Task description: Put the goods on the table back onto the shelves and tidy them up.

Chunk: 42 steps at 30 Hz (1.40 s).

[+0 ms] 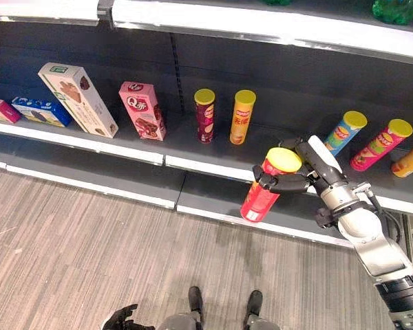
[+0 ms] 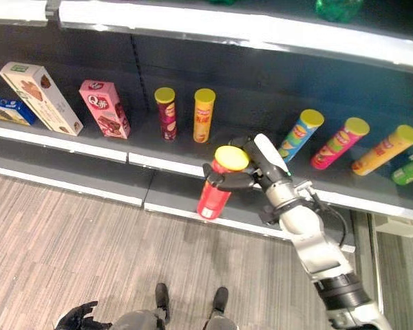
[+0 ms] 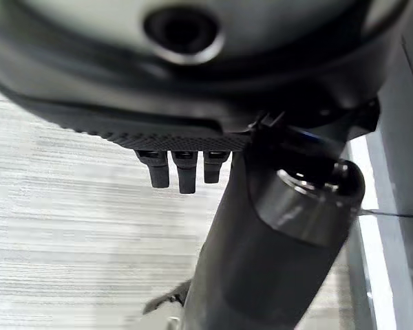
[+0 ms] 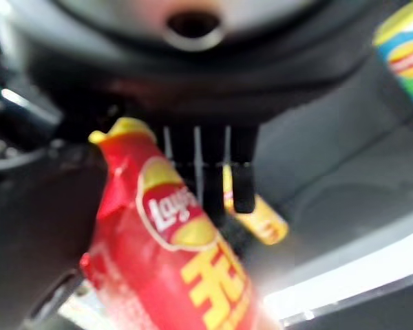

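A red chip can (image 1: 260, 200) with a yellow lid hangs tilted in front of the dark shelf (image 1: 134, 150), just off its front edge. My right hand (image 1: 310, 172) is shut on the can near its top, with fingers and thumb curled round it. The right wrist view shows the can (image 4: 172, 254) up close beside the fingers (image 4: 220, 172). My left hand (image 1: 120, 317) hangs low over the wooden floor with relaxed fingers (image 3: 182, 172) and holds nothing.
On the shelf stand a maroon can (image 1: 205, 115) and an orange can (image 1: 242, 117). To the right lean a blue can (image 1: 344, 133), a pink can (image 1: 380, 144) and an orange one (image 1: 411, 159). Boxes (image 1: 78, 99) (image 1: 142, 111) line the left. A lower shelf (image 1: 124, 180) juts out below.
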Motion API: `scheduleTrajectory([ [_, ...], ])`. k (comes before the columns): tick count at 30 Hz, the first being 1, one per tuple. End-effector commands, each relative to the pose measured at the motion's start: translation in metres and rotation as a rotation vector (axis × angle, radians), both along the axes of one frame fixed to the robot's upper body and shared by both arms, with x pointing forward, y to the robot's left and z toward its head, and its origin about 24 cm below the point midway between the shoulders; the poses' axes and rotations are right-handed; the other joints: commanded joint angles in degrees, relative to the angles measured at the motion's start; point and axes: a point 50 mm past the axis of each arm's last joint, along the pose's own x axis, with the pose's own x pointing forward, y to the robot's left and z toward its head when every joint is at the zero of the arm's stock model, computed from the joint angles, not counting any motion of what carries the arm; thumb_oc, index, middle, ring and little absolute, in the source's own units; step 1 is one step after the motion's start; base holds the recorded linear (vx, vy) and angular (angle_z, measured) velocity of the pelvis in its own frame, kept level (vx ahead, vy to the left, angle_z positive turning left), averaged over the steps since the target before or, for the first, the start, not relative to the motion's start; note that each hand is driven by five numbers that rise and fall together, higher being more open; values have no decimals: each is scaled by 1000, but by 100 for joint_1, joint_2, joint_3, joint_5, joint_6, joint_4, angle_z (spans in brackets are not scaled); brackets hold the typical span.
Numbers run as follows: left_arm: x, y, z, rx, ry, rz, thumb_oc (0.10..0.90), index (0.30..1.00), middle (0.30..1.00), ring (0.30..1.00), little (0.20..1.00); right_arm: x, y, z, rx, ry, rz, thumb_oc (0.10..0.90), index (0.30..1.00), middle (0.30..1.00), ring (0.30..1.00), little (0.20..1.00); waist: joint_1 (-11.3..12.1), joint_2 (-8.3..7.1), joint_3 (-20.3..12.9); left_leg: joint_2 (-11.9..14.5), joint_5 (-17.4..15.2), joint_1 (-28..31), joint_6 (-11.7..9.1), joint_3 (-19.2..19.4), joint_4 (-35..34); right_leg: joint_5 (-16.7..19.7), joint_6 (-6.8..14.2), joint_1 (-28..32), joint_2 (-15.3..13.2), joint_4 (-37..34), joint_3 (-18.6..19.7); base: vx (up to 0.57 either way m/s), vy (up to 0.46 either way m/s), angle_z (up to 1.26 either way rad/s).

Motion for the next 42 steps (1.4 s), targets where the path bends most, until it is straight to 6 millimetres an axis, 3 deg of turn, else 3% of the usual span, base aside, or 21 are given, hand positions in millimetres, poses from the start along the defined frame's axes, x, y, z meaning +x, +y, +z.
scheduleTrajectory([
  [1, 9, 8, 3, 40, -11, -36, 800, 900, 900, 900, 900, -4, 3, 65, -39, -302, 41, 400, 300, 300, 300, 300, 2, 7, -348, 666, -221, 191, -670, -72, 30, -547, 374, 201, -63, 152, -68, 94, -108, -2],
  [7, 16, 4, 7, 29, -51, -51, 800, 900, 900, 900, 900, 5, -6, 77, -38, -368, -42, 400, 300, 300, 300, 300, 78, 60, -274, 782, -133, 94, -763, -171, 26, -593, 321, 153, 32, 119, -145, 37, -124, 8],
  [13, 33, -8, 13, 12, -131, -85, 800, 900, 900, 900, 900, 23, -19, 113, -24, -584, -247, 400, 300, 300, 300, 300, 239, 251, -31, 817, 34, -250, -837, -369, 25, -600, 294, -81, 64, 129, -276, -38, -75, 17],
  [14, 36, -11, 13, 15, -143, -83, 800, 900, 900, 900, 900, 29, -34, 130, -34, -663, -369, 400, 300, 300, 300, 300, 316, 358, 66, 819, 62, -400, -848, -469, 28, -628, 278, -190, 68, 158, -319, -43, -82, 15],
  [16, 36, -9, 13, 21, -142, -82, 800, 900, 900, 900, 900, 29, -39, 139, -36, -700, -413, 400, 300, 300, 300, 300, 349, 400, 132, 827, 22, -455, -831, -527, 101, -715, 240, -233, 86, 242, -263, -16, -80, 8],
  [18, 35, -6, 14, 33, -136, -83, 800, 900, 900, 900, 900, 29, -44, 145, -27, -733, -445, 400, 300, 300, 300, 300, 390, 412, 236, 852, -106, -637, -822, -607, 499, -796, 181, -270, 83, 338, -203, -48, -116, 28],
  [19, 35, -3, 15, 39, -138, -85, 800, 900, 900, 900, 900, 29, -48, 149, -14, -757, -472, 400, 300, 300, 300, 300, 442, 389, 364, 909, -263, -949, -867, -697, 1152, -889, 76, -257, 87, 386, -182, -50, -120, 23],
  [20, 35, -3, 15, 39, -139, -85, 800, 900, 900, 900, 900, 29, -48, 149, -13, -757, -471, 400, 300, 300, 300, 300, 434, 396, 360, 920, -298, -992, -869, -714, 1218, -892, 73, -265, 95, 390, -191, -53, -164, 16],
  [22, 46, -1, 21, 52, -177, -91, 800, 900, 900, 900, 900, 31, -47, 156, 6, -774, -472, 400, 300, 300, 300, 300, 599, 355, 558, 807, -290, -1448, -916, -1162, 1841, -1004, -17, -141, 173, 350, -187, 29, -111, 14],
  [24, 50, -2, 22, 50, -187, -100, 800, 900, 900, 900, 900, 31, -50, 156, -2, -763, -478, 400, 300, 300, 300, 300, 624, 351, 516, 692, -174, -1715, -890, -1381, 1533, -1069, 13, -27, 223, 279, -238, 170, 1, 12],
  [26, 55, -6, 24, 50, -201, -131, 800, 900, 900, 900, 900, 33, -54, 157, 3, -751, -490, 400, 300, 300, 300, 300, 833, 425, 468, 499, 472, -2234, -1010, -1760, 699, -1192, 40, 186, 378, 187, -136, 272, 140, 12],
  [27, 55, -6, 24, 49, -201, -131, 800, 900, 900, 900, 900, 33, -55, 157, 3, -751, -490, 400, 300, 300, 300, 300, 848, 416, 461, 506, 531, -2178, -1021, -1741, 584, -1203, 34, 177, 373, 192, -121, 343, 219, -2],
  [28, 52, -3, 24, 55, -204, -118, 800, 900, 900, 900, 900, 36, -43, 157, -8, -750, -442, 400, 300, 300, 300, 300, 920, 471, 356, 516, 593, -1965, -992, -1944, 127, -1357, 135, 313, 456, 216, 112, 185, 109, -45],
  [29, 52, -3, 24, 55, -203, -117, 800, 900, 900, 900, 900, 36, -43, 157, -8, -750, -442, 400, 300, 300, 300, 300, 929, 472, 360, 523, 594, -1953, -992, -1933, 123, -1352, 134, 318, 459, 214, 125, 293, 279, -110],
  [33, 58, 11, 33, 111, -230, -125, 800, 900, 900, 900, 900, 36, -17, 158, -26, -771, -353, 400, 300, 300, 300, 300, 986, 399, 388, 358, 362, -1854, -743, -1666, 598, -1381, 245, 10, 18, 756, 514, 131, 249, -140],
  [36, 68, 12, 37, 116, -278, -72, 800, 900, 900, 900, 900, 37, -9, 172, -61, -821, -349, 400, 300, 300, 300, 300, 986, 315, 468, 315, 228, -1910, -633, -1429, 737, -1191, 314, -246, -83, 719, 598, 11, 142, -48],
  [42, 66, 0, 31, 96, -255, -101, 800, 900, 900, 900, 900, 37, -6, 181, -125, -861, -367, 400, 300, 300, 300, 300, 873, 231, 580, 361, 195, -1897, -596, -1328, 698, -1069, 342, -361, -77, 608, 653, -1, 13, -6],
])
